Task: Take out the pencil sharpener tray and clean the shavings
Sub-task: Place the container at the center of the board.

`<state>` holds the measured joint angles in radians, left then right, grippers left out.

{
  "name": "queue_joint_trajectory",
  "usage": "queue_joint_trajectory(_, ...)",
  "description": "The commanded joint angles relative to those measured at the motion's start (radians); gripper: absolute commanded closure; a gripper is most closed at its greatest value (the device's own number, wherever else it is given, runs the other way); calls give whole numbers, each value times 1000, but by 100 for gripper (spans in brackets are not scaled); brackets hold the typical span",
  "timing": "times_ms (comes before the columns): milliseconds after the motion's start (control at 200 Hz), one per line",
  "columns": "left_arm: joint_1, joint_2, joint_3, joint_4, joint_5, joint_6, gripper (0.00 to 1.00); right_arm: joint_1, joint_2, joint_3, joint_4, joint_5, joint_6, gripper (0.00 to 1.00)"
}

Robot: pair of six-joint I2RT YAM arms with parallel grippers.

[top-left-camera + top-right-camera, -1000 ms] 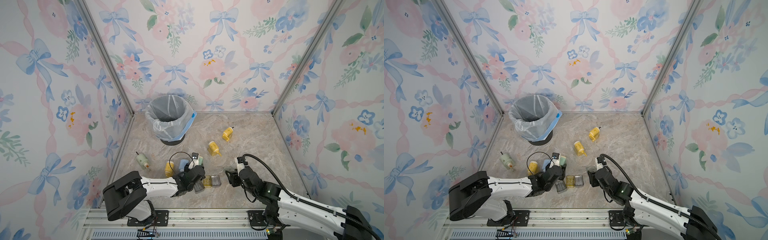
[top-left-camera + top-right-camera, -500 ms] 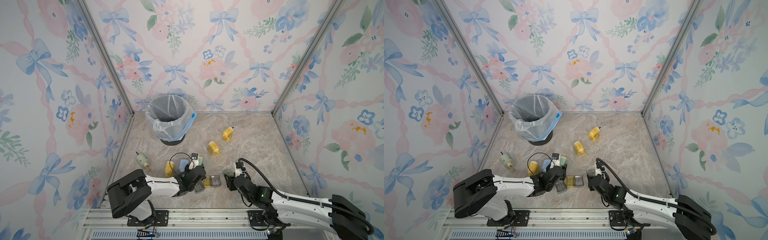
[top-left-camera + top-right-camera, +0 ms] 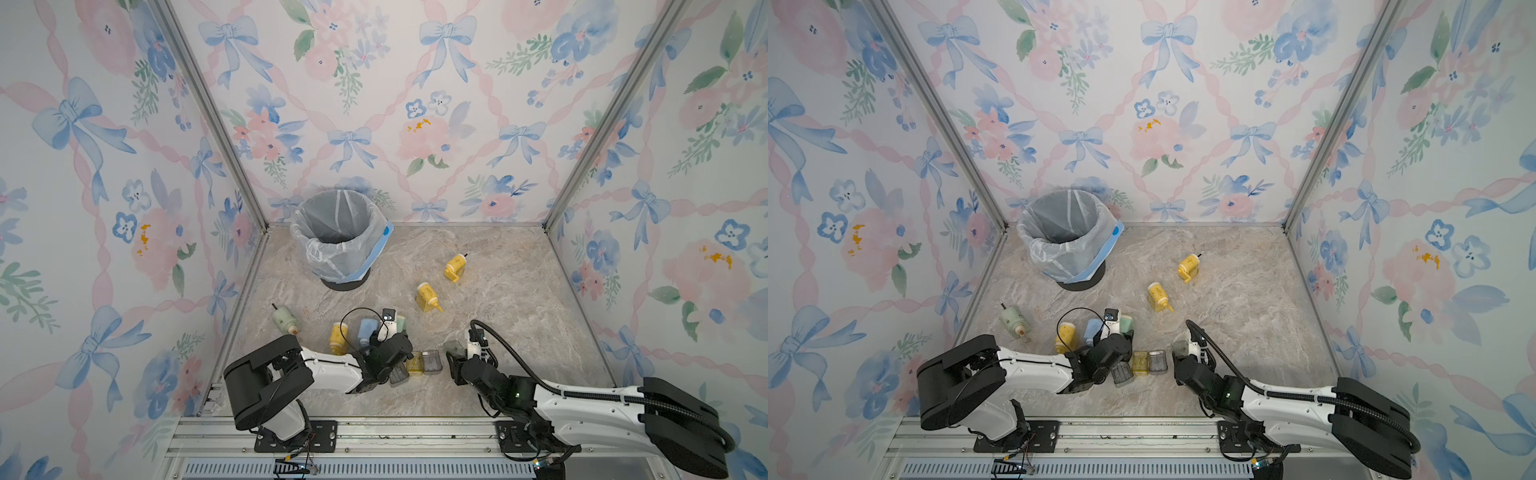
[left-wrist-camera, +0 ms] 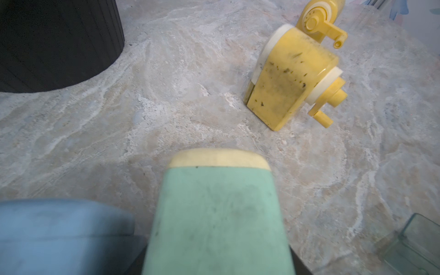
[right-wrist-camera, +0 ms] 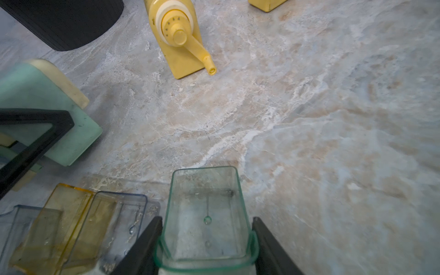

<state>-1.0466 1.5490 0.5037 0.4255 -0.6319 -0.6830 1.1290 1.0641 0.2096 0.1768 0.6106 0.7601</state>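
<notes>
Worktop (image 3: 498, 332): marbled slab, closed on three sides by floral panels (image 3: 415, 104).

Right arm (image 3: 582, 399): enters from the front right. Its end effector (image 5: 207, 221) is clamped on the clear tray (image 5: 207, 190), with one finger (image 5: 145, 245) along each long side.

Left arm (image 3: 332, 368): lies low along the front edge. Its end effector (image 3: 392, 332) is clamped on the green sharpener (image 4: 219, 214), which fills the centre of the left wrist view.

Bin (image 3: 332, 257): upright in the rear left corner, black, lined with a clear bag.

Sharpeners, six:
- green sharpener, held as above
- blue sharpener (image 3: 366, 330), just beside the green one
- near yellow sharpener (image 3: 338, 336), next to the blue one
- pale sharpener (image 3: 284, 320), alone by the left wall
- mid yellow sharpener (image 3: 426, 296), upright, flecked with dark specks, crank toward the front
- far yellow sharpener (image 3: 455, 266), well behind the rest

Trays, four, all out of their sharpeners:
- clear tray, greenish, held low at the front of the worktop, just right of the loose trays; whether it touches the slab cannot be told
- yellow tray (image 3: 414, 361) and grey tray (image 3: 431, 360), side by side and touching, between the two end effectors
- dark tray (image 3: 398, 376), partly under the left wrist
</notes>
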Motion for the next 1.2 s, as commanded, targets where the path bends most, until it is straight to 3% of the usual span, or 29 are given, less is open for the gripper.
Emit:
queue_joint_trajectory(0, -3, 14, -9, 41, -26, -17, 100, 22, 24, 16, 13, 25, 29, 44)
queue_joint_trajectory(320, -3, 15, -18, 47, -31, -24, 100, 60, 29, 48, -35, 32, 42, 32)
queue_joint_trajectory(580, -4, 15, -31, 49, -34, -34, 100, 62, -80, 69, -122, 56, 39, 29)
queue_joint_trajectory(725, -3, 10, -33, 49, -31, -38, 90, 60, -143, 86, -177, 77, 22, 27)
queue_joint_trajectory(800, -4, 18, -28, 50, -29, -35, 80, 57, -162, 92, -200, 85, 18, 27)
queue_joint_trajectory(1195, -5, 32, -22, 50, -29, -33, 60, 52, -197, 100, -233, 93, 21, 27)
